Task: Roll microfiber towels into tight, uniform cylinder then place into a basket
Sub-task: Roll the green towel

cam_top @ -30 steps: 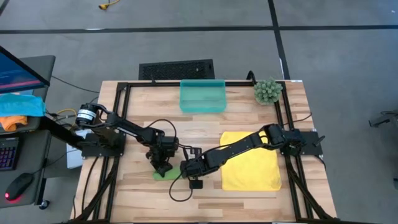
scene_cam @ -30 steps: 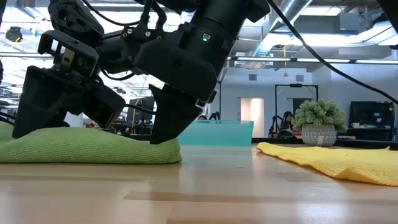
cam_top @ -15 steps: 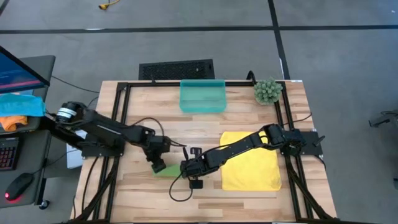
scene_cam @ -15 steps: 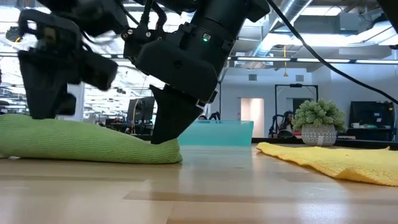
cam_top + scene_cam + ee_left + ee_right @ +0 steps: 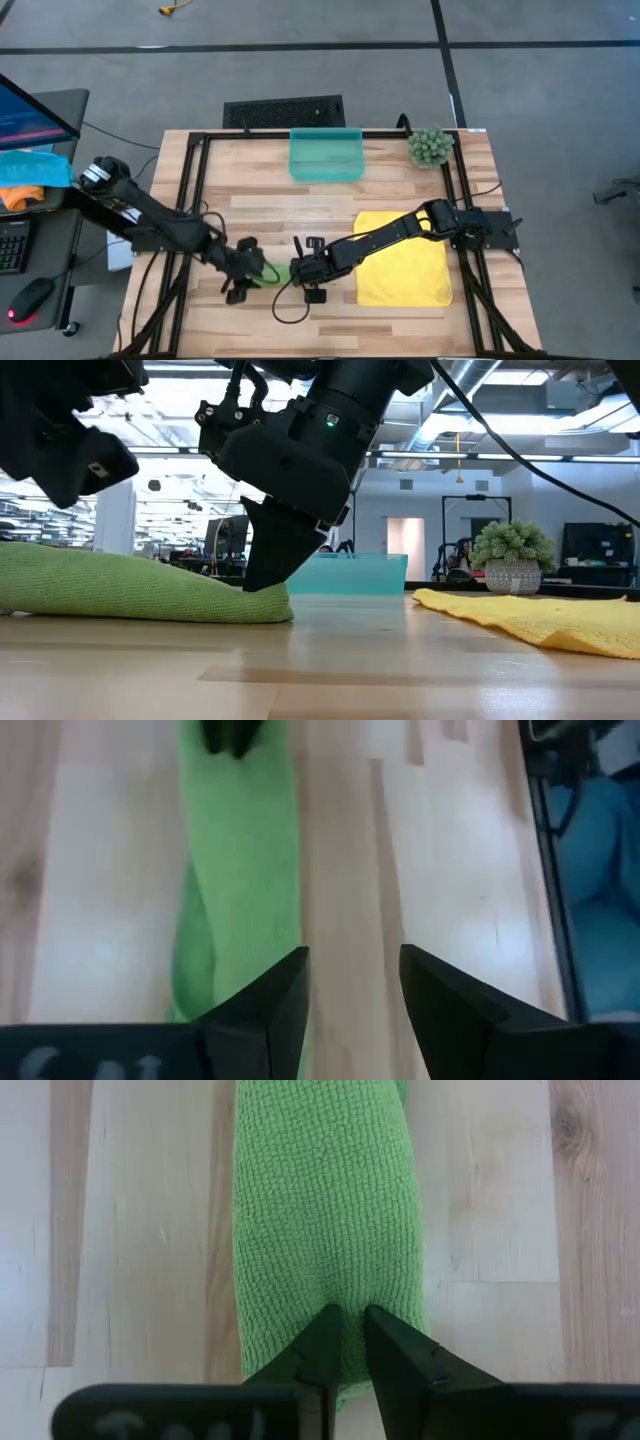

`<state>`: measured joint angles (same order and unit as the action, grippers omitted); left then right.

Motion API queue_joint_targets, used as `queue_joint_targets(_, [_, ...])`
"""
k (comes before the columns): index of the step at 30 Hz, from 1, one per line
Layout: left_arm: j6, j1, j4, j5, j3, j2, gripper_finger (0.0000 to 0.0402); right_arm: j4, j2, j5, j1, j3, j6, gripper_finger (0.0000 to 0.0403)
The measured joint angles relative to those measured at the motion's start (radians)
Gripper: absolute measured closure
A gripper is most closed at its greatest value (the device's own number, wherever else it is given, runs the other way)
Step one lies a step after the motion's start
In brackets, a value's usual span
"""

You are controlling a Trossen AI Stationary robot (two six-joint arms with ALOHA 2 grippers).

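Observation:
The light green towel (image 5: 272,272) lies as a flattish roll on the wooden table, near the front at the middle left. It also shows in the low view (image 5: 130,588) and in both wrist views (image 5: 240,870) (image 5: 325,1210). My right gripper (image 5: 297,268) is shut on the roll's right end. My left gripper (image 5: 252,278) hangs open above the roll's left end (image 5: 352,960), clear of the cloth (image 5: 60,440). The yellow towel (image 5: 400,258) lies flat at the right. The teal basket (image 5: 326,153) stands at the far edge. My right gripper pinches a small ridge of cloth on the green roll's right end (image 5: 345,1295) between its two nearly closed fingers (image 5: 322,1342). The fingers slant down from above and from the table's right (image 5: 262,575). The roll lies along the table, dented where the fingers meet it.
A small potted plant (image 5: 430,146) stands at the far right corner. A black grille panel (image 5: 284,110) lies beyond the table's far edge. Black frame rails (image 5: 190,170) run along the table's sides. Bare wood lies between the basket and the towels.
My left gripper has come up off the green roll and swung toward the table's left and near edge, rolling about its own axis as it rose. The green roll has stayed in place on the table.

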<state>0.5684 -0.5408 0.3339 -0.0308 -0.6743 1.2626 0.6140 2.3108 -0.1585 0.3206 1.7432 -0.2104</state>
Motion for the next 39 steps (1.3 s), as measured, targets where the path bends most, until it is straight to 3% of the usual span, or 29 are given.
queue_joint_targets(5, [-0.007, -0.032, -0.037, -0.004, 0.000, 0.072, 0.0253, 0.000, 0.000, 0.000, 0.000, 0.000, 0.000, 0.0326])
queue_joint_targets(13, [-0.009, 0.006, -0.039, 0.003, 0.000, 0.195, 0.0253, -0.001, 0.000, 0.000, 0.000, 0.000, 0.000, 0.0326])
queue_joint_targets(22, [0.013, 0.024, 0.004, -0.018, -0.002, 0.188, 0.0253, 0.000, 0.000, 0.003, 0.000, 0.000, 0.000, 0.0326])
queue_joint_targets(30, [0.081, 0.033, 0.092, -0.125, -0.002, 0.188, 0.0253, 0.002, 0.000, 0.026, 0.001, 0.000, -0.002, 0.0326])
queue_joint_targets(39, [0.098, 0.095, 0.112, -0.132, -0.002, 0.188, 0.0253, 0.002, 0.000, 0.027, 0.002, 0.000, -0.002, 0.0326])
